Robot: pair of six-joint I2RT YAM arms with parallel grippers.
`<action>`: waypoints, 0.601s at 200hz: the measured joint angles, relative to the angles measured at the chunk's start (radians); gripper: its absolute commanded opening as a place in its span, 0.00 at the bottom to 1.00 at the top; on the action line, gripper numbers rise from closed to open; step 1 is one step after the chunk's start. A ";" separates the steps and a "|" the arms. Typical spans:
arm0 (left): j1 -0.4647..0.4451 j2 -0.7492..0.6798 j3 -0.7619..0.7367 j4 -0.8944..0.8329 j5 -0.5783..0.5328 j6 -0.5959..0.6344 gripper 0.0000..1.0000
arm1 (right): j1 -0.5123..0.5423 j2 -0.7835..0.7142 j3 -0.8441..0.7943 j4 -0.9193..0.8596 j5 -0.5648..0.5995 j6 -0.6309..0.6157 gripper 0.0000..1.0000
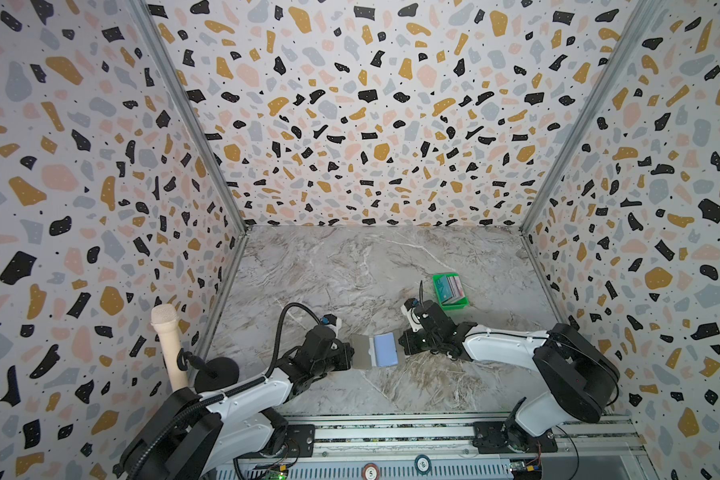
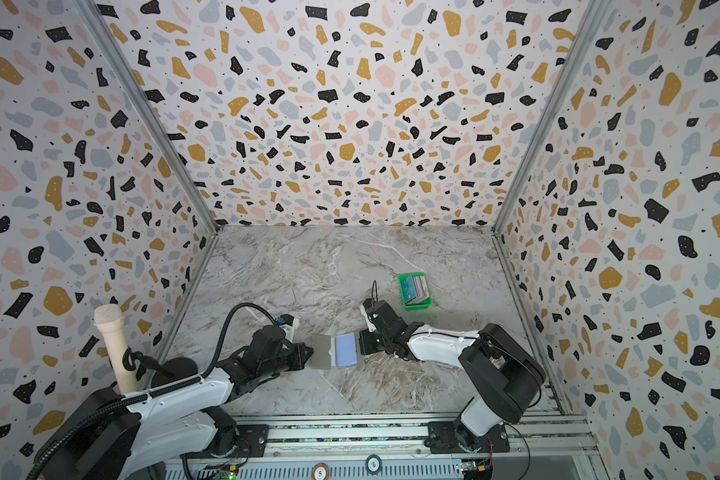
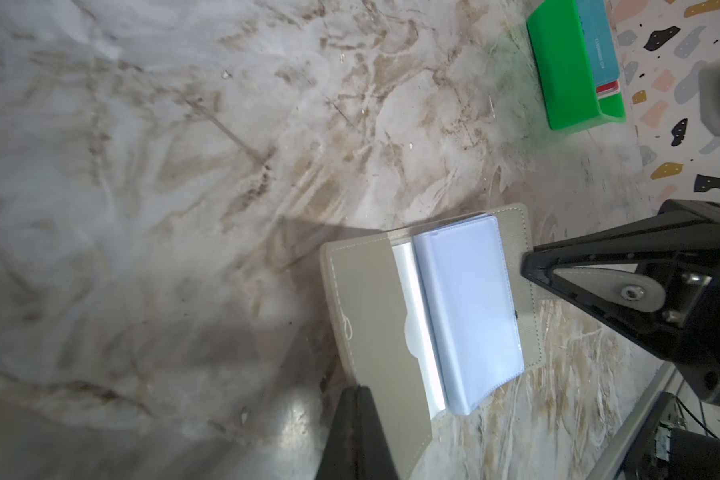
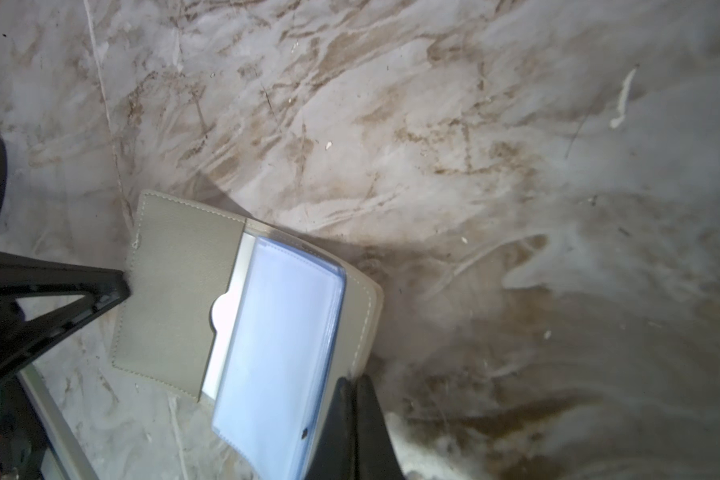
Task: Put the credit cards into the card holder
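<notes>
Card holder [image 1: 375, 351] [image 2: 335, 350] [image 3: 425, 316] [image 4: 225, 299]: lies open near the front middle of the counter [image 1: 350, 270], between the two arms. Grey-taupe flap on its left half. Pale blue panel [image 1: 385, 350] under clear plastic on its right half; card or bare pocket, cannot tell.

Left end effector [image 1: 350, 355] [image 4: 117, 286]: fingers pressed together, pinching the outer edge of the left flap. Right end effector [image 1: 400, 343] [image 3: 528, 266]: fingers pressed together on the outer edge of the right cover.

Both arms reach in low from the front rail [image 1: 391, 432], wrists roughly level, tips facing each other across the holder.

Credit cards [image 1: 452, 287] [image 2: 416, 287] [image 3: 599, 45]: stacked on edge in the green tray [image 1: 456, 306] [image 2: 416, 306] [image 3: 562, 70], behind the right arm, well apart from the holder.

Unclear: the holder casts a shadow on the counter, but whether its underside touches the surface cannot be told. Card count is not readable, and each wrist view crops its own fingers.
</notes>
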 measured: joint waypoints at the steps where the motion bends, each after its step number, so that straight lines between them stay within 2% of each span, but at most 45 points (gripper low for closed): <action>1: 0.001 -0.002 0.000 0.000 0.002 0.001 0.05 | 0.000 -0.001 0.000 0.000 0.000 0.000 0.00; 43: 0.124 -0.137 0.045 -0.069 0.076 0.023 0.26 | 0.031 -0.018 -0.001 -0.044 0.041 -0.016 0.00; 70: 0.133 -0.173 0.168 -0.131 0.106 0.060 0.32 | 0.041 -0.018 0.000 -0.063 0.061 -0.020 0.00; 94: 0.101 -0.175 0.202 -0.091 0.118 0.054 0.27 | 0.044 -0.018 0.005 -0.071 0.067 -0.022 0.00; 120: -0.018 -0.072 0.160 -0.006 0.117 0.015 0.07 | 0.046 -0.027 0.005 -0.085 0.074 -0.023 0.00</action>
